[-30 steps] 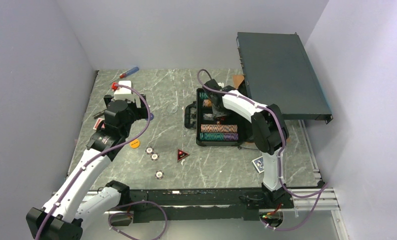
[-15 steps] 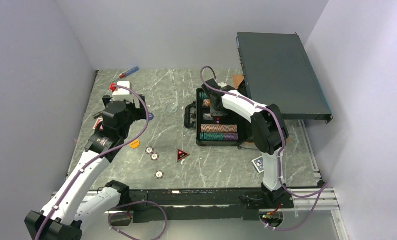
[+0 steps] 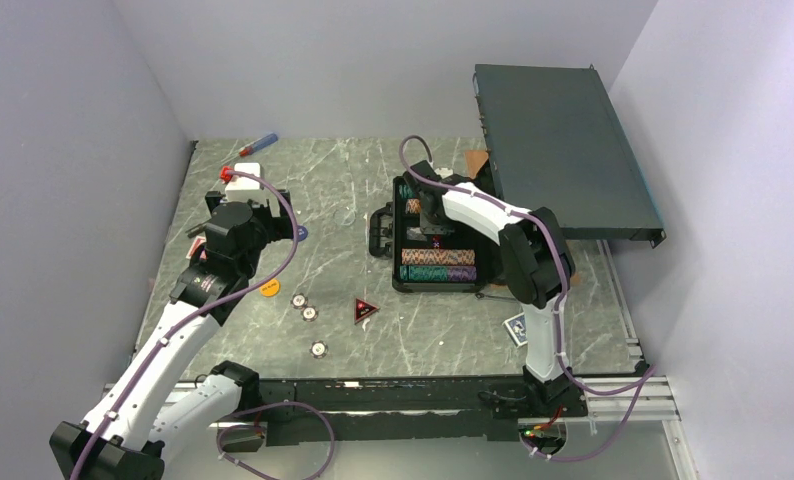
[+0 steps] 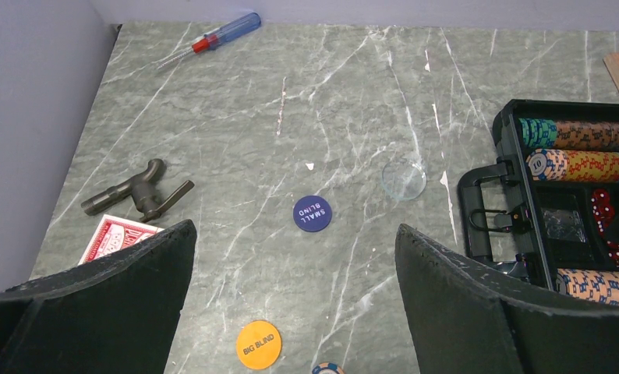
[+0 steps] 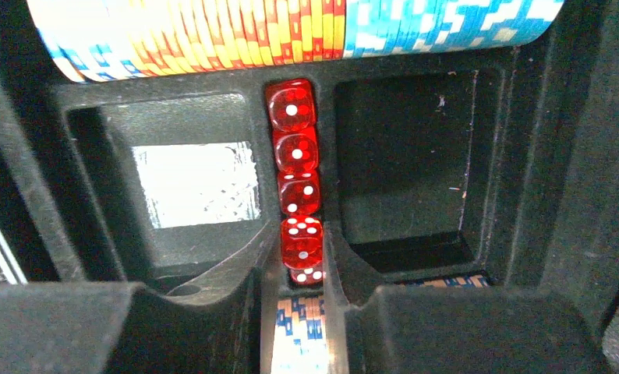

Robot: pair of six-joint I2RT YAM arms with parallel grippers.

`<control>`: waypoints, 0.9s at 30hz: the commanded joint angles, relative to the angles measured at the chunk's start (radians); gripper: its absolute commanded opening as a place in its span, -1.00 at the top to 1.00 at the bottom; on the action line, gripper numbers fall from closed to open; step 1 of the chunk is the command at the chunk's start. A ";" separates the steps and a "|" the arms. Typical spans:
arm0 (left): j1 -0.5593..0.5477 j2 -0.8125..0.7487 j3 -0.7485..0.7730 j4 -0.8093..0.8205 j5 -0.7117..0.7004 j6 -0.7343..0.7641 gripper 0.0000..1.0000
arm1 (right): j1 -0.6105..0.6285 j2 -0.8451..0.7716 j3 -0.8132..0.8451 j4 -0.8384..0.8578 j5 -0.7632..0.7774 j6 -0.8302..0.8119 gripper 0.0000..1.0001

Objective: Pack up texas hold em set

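Observation:
The small dark case (image 3: pixel 401 270) lies open at the table's centre right, with rows of striped chips (image 3: pixel 437 264) in it. My right gripper (image 3: pixel 435 230) is down inside the case. In the right wrist view it (image 5: pixel 301 253) is closed on the nearest of a row of red dice (image 5: pixel 298 152) in the centre slot. My left gripper (image 3: pixel 251 200) is open and empty above the table's left side. Ahead of it (image 4: pixel 295 230) lie the blue small-blind button (image 4: pixel 312 213), the orange big-blind button (image 4: pixel 258 344) and a red card deck (image 4: pixel 119 238), partly behind one finger.
Loose chips (image 3: pixel 304 306) and a red triangular piece (image 3: pixel 363 309) lie in front; a blue card deck (image 3: pixel 516 327) sits front right. A screwdriver (image 4: pixel 213 39), a metal hook (image 4: pixel 139 191) and a clear disc (image 4: pixel 404 178) lie on the table. The large rack box (image 3: pixel 563 150) overhangs the back right.
My right gripper has stayed at nearly the same place inside the case. My left arm has hardly moved and stays open.

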 commanded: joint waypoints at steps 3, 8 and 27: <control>0.000 -0.012 0.038 0.028 0.015 -0.014 -0.98 | -0.006 0.000 -0.034 0.047 0.031 -0.001 1.00; 0.000 -0.012 0.039 0.024 0.007 -0.012 -0.98 | -0.004 -0.001 -0.026 0.074 0.040 -0.015 0.42; -0.001 -0.037 0.044 0.019 0.067 -0.033 -0.98 | 0.288 -0.733 -0.493 0.026 -0.079 -0.117 -0.77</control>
